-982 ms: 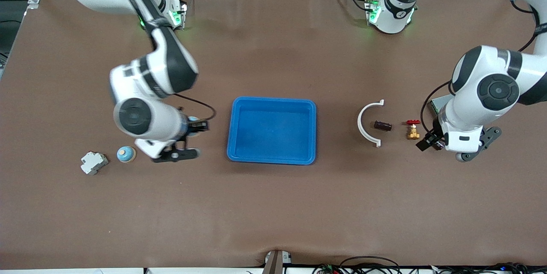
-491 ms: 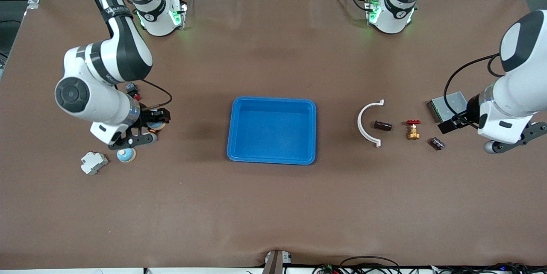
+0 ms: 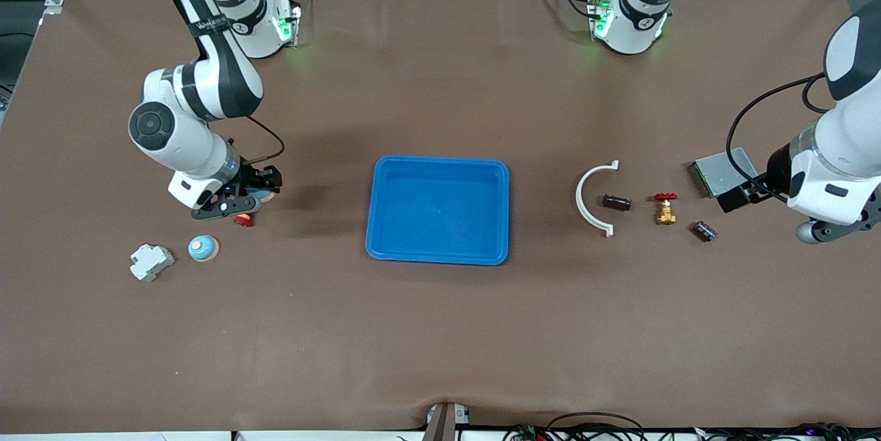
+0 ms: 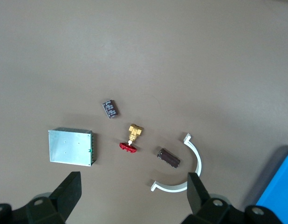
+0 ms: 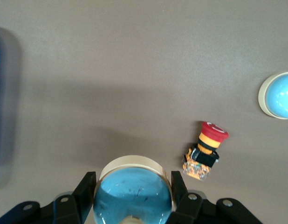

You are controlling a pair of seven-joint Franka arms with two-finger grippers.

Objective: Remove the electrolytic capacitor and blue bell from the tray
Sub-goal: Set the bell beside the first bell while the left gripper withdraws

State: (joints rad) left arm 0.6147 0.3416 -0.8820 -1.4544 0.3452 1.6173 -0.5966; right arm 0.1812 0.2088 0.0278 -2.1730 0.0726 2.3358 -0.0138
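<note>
My right gripper (image 3: 253,197) is shut on a blue dome bell with a cream base (image 5: 132,191), well above the table between the blue tray (image 3: 377,248) and the right arm's end. A second blue bell (image 3: 203,248) sits on the table, and shows in the right wrist view (image 5: 279,95). A small dark capacitor with pale markings (image 3: 703,230) lies at the left arm's end, also in the left wrist view (image 4: 110,108). My left gripper (image 4: 133,196) is open and empty, high over the table beside a metal box (image 3: 716,176).
A red push button (image 3: 242,221) lies next to the held bell. A white breaker (image 3: 151,262) lies by the second bell. A white arc (image 3: 590,200), a dark brown cylinder (image 3: 617,203) and a brass valve (image 3: 665,210) lie between tray and capacitor.
My right gripper carried the bell from beside the tray toward the right arm's end, uncovering the red button. My left gripper drew away from over the capacitor toward the left arm's end.
</note>
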